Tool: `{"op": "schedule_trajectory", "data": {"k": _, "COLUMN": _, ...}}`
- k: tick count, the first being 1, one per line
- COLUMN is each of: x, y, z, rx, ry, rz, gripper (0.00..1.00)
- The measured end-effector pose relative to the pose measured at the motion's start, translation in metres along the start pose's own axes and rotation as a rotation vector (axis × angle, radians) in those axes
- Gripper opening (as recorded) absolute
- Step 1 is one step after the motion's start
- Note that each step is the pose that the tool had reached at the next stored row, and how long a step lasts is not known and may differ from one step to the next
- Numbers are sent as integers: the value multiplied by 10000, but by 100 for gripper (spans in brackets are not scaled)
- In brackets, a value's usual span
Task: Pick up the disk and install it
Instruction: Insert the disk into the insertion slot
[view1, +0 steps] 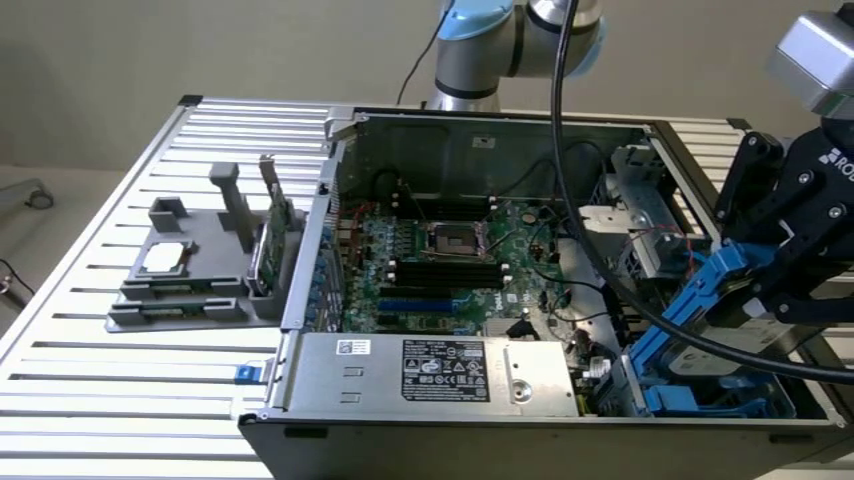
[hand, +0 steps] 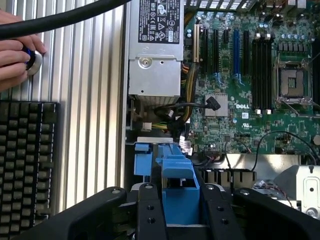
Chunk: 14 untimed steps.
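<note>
The gripper (view1: 767, 285) is clamped on the blue carrier of the disk (view1: 697, 300). In the exterior view, the disk hangs tilted above the drive bay (view1: 707, 400), at 4 o'clock from the motherboard (view1: 441, 260).

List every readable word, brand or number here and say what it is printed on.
"DELL": on the motherboard.
"RO", cut off at the picture's edge: on the gripper body, exterior view.
Power supply label: print too small to read.
Small white sticker on the same unit: unreadable.
</note>
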<state>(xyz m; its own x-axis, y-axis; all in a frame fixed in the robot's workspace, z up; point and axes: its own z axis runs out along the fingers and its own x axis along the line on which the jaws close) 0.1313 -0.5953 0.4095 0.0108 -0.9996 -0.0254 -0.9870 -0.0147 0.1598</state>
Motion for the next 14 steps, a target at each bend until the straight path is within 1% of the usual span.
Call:
{"op": "schedule_trajectory", "data": {"k": 8, "x": 0, "y": -11, "z": 29, "rx": -12, "ry": -2, "rz": -1, "gripper": 33}}
{"op": "schedule_trajectory", "data": {"k": 9, "x": 1, "y": -11, "z": 30, "rx": -12, "ry": -1, "rz": -1, "gripper": 34}}
{"op": "schedule_trajectory", "data": {"k": 11, "x": 1, "y": -11, "z": 30, "rx": -12, "ry": 2, "rz": 0, "gripper": 46}}
{"op": "schedule_trajectory", "data": {"k": 12, "x": 0, "y": -11, "z": 31, "rx": -12, "ry": 1, "rz": 0, "gripper": 46}}
{"op": "schedule_trajectory", "data": {"k": 13, "x": 1, "y": -11, "z": 33, "rx": -12, "ry": -1, "rz": 0, "gripper": 52}}
{"op": "schedule_trajectory", "data": {"k": 14, "x": 1, "y": -11, "z": 33, "rx": -12, "ry": 0, "rz": 0, "gripper": 52}}
